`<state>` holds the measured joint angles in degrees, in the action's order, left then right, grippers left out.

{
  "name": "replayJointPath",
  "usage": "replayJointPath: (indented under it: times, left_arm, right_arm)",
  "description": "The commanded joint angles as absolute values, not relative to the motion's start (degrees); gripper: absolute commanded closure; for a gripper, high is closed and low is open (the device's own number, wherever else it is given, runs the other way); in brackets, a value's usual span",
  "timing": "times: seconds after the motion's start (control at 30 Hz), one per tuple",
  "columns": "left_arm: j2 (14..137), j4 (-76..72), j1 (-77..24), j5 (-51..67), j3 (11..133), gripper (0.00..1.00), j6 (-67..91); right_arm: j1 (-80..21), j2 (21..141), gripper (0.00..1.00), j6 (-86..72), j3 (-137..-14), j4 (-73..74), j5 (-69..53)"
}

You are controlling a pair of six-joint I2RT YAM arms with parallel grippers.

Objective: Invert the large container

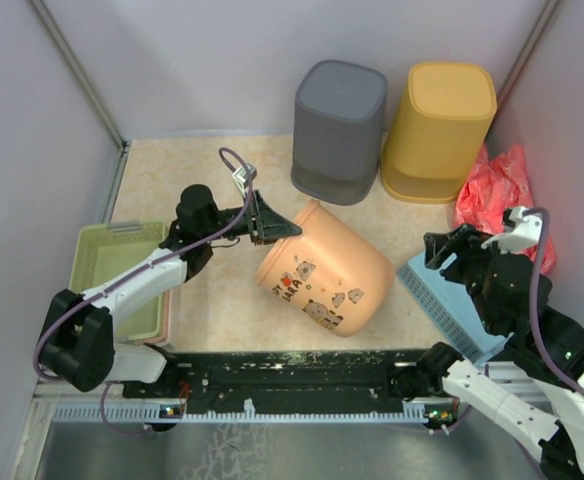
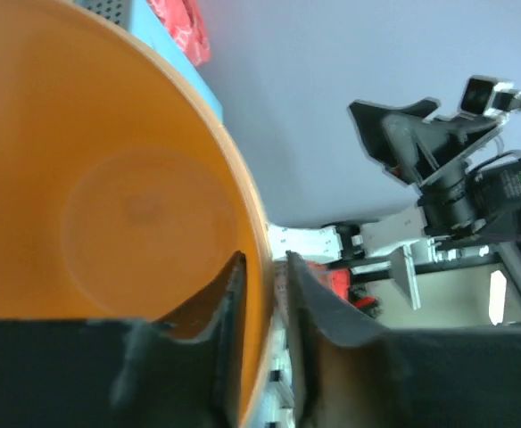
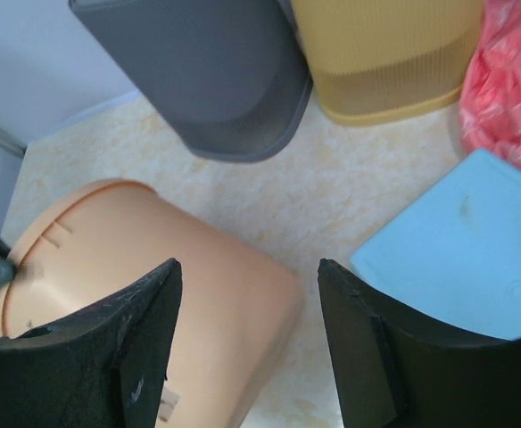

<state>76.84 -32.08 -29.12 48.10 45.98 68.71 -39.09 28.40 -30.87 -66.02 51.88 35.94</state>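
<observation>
Peach-orange plastic, the large container (image 1: 324, 278) lies on its side in the middle of the table (image 1: 222, 305), its mouth turned toward the left gripper (image 1: 272, 228), in front of a grey bin (image 1: 339, 130) and a yellow bin (image 1: 440, 130). That gripper pinches the container's rim, one finger inside the wall and one outside. The right gripper (image 1: 444, 252) hangs over the light blue basket (image 1: 442, 305), fingers spread wide and holding nothing.

Three large bins: one peach cartoon-print bin (image 1: 327, 275), one grey bin (image 1: 339, 130), one yellow bin (image 1: 440, 130). Two shallow baskets: one green basket (image 1: 112, 262), one blue basket (image 1: 434, 295). A pink edge under the green one may be a third. One red plastic bag (image 1: 497, 185). Two grippers: left gripper (image 1: 272, 228), right gripper (image 1: 440, 252).
</observation>
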Motion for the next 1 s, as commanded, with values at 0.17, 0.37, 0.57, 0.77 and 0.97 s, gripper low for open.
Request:
replayJointPath:
  times: [0.17, 0.37, 0.57, 0.77, 0.97]
  left_arm:
    - [75.1, 17.5, -30.7, 27.8, 66.3, 0.16, 25.5]
    - [74.7, 22.8, -30.9, 26.7, 67.1, 0.23, 19.4]
    - [75.6, 23.6, -31.5, 25.1, 65.7, 0.46, 17.6]
    - [77.4, 24.2, -32.2, 23.9, 65.2, 0.68, 17.0]
    - [79.3, 21.8, -32.7, 24.6, 64.2, 0.86, 17.8]
  right_arm:
    - [-38.8, 29.0, 0.35, -49.3, -57.1, 52.1, 18.5]
    - [-38.8, 26.8, 0.34, -59.4, -50.3, 53.1, 14.7]
    - [-38.8, 18.6, 0.34, -70.5, -39.0, 43.1, 9.9]
    - [-38.8, 13.2, 0.34, -75.3, -29.3, 30.4, 3.3]
    - [-38.8, 13.5, 0.34, -72.3, -25.5, 15.6, -2.5]
